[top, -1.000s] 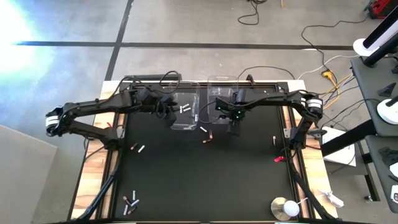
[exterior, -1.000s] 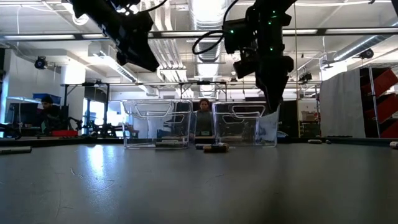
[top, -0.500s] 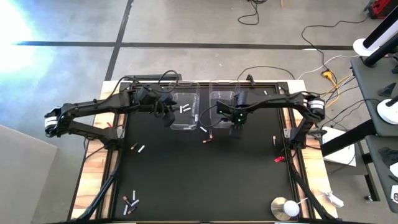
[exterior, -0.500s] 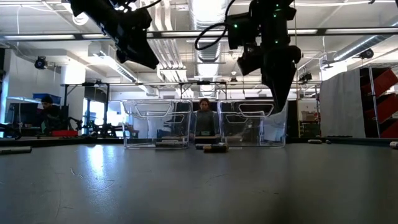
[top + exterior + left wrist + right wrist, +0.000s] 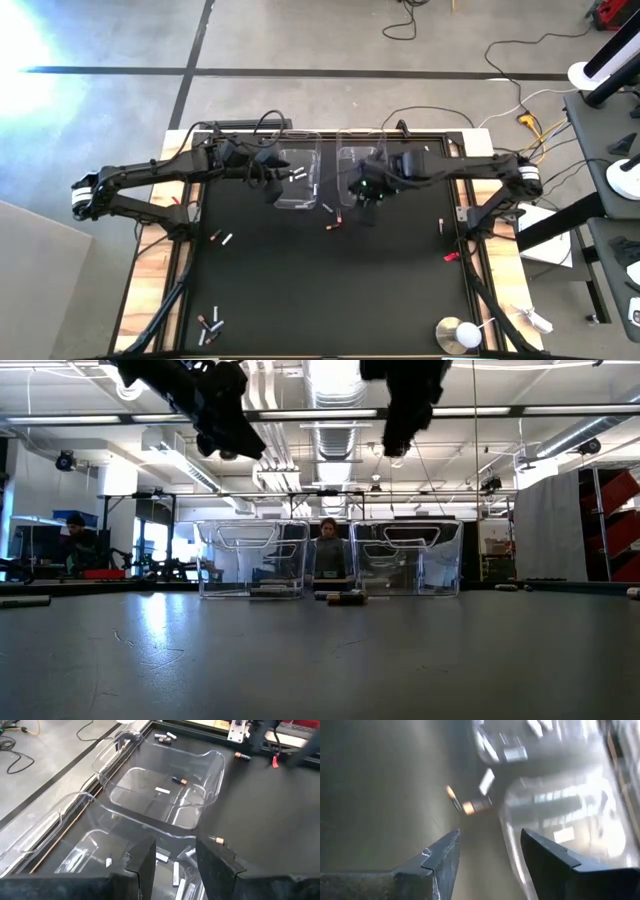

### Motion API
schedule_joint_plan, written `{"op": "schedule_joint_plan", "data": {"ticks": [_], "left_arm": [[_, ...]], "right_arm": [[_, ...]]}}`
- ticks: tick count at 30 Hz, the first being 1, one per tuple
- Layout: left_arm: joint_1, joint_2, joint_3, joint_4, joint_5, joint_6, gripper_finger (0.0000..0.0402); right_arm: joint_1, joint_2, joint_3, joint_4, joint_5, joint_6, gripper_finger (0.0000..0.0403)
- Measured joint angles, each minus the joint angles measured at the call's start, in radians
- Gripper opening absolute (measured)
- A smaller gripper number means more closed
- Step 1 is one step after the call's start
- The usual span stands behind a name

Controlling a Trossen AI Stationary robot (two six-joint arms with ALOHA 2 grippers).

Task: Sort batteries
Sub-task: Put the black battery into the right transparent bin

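Two clear plastic bins stand side by side at the table's far edge. The left bin [image 5: 297, 178] holds several silvery batteries [image 5: 175, 872]. The right bin [image 5: 165, 795] holds one silvery battery [image 5: 161, 790] and one dark battery [image 5: 180, 780]. My left gripper [image 5: 175, 865] hovers open above the left bin [image 5: 250, 560]. My right gripper [image 5: 490, 855] is open, high above the table at the right bin's near side [image 5: 365, 195]. Below it lie loose batteries [image 5: 475, 806], also in the high view [image 5: 332, 218]. More batteries lie at the left [image 5: 220, 239] and near-left [image 5: 208, 325].
A red clip-like piece [image 5: 448, 256] and one battery [image 5: 440, 222] lie by the table's right edge. A round white-topped disc [image 5: 458, 333] sits at the near right corner. The mat's middle [image 5: 330, 290] is bare. People show in the room behind the bins [image 5: 327, 550].
My right gripper has risen from beside the right bin's near right corner to high above the table and moved a little toward the table's left, turning as it went. In the low view the right bin's right side has shifted slightly rightward.
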Motion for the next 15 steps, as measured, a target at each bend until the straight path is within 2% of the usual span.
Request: {"op": "schedule_joint_plan", "data": {"ticks": [3, 6, 10, 15], "left_arm": [[-0.002, 0.000, 0.000, 0.009, 0.000, -0.005, 0.0119], [-0.002, 0.000, 0.000, 0.013, 0.000, -0.012, 0.0119], [-0.002, 0.000, 0.000, 0.017, 0.000, -0.017, 0.0119], [-0.002, 0.000, 0.000, 0.018, 0.000, -0.019, 0.0119]], "right_arm": [[0.078, 0.008, -0.012, 0.057, 0.067, -0.022, 0.0201], [0.128, 0.042, -0.049, 0.110, 0.076, -0.048, 0.0201], [0.143, 0.120, -0.082, 0.177, 0.076, -0.106, 0.0201], [0.137, 0.234, -0.062, 0.204, 0.077, -0.188, 0.0201]]}}
